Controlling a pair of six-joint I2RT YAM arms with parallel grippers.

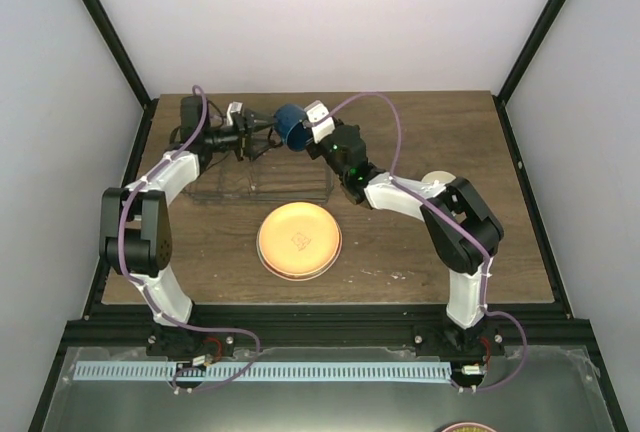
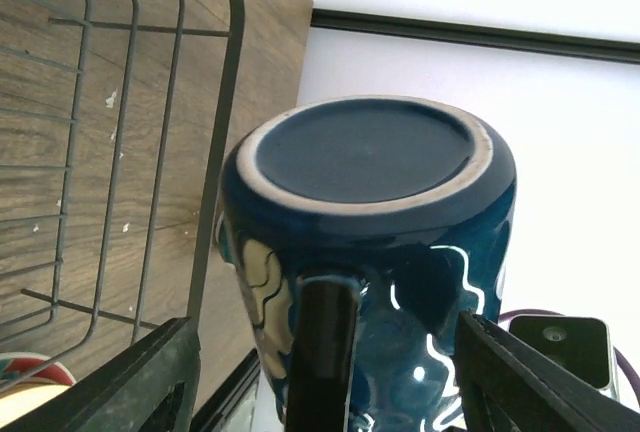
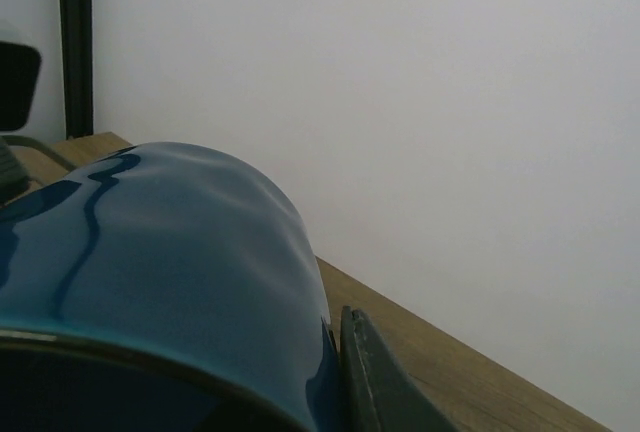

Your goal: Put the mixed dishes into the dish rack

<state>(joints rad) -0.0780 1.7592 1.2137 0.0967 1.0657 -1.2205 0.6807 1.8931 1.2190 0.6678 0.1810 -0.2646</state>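
Note:
The dark blue mug [image 1: 291,124] is held in the air on its side over the far edge of the wire dish rack [image 1: 262,182]. My right gripper [image 1: 307,128] is shut on the mug's rim; one finger [image 3: 385,382] presses its outer wall [image 3: 170,252]. My left gripper [image 1: 262,126] is open, its two fingers spread either side of the mug [image 2: 370,202], whose base faces the camera and whose handle [image 2: 322,352] lies between them. The orange-yellow plate [image 1: 299,239] lies flat on the table in front of the rack. The mint-green plate is partly in view under the orange-yellow one.
Rack wires [image 2: 130,132] run along the left of the left wrist view over the wooden table [image 1: 440,132]. A pale round object [image 1: 437,180], perhaps the small bowl, shows behind the right arm. A red-rimmed edge [image 2: 25,377] shows at the lower left.

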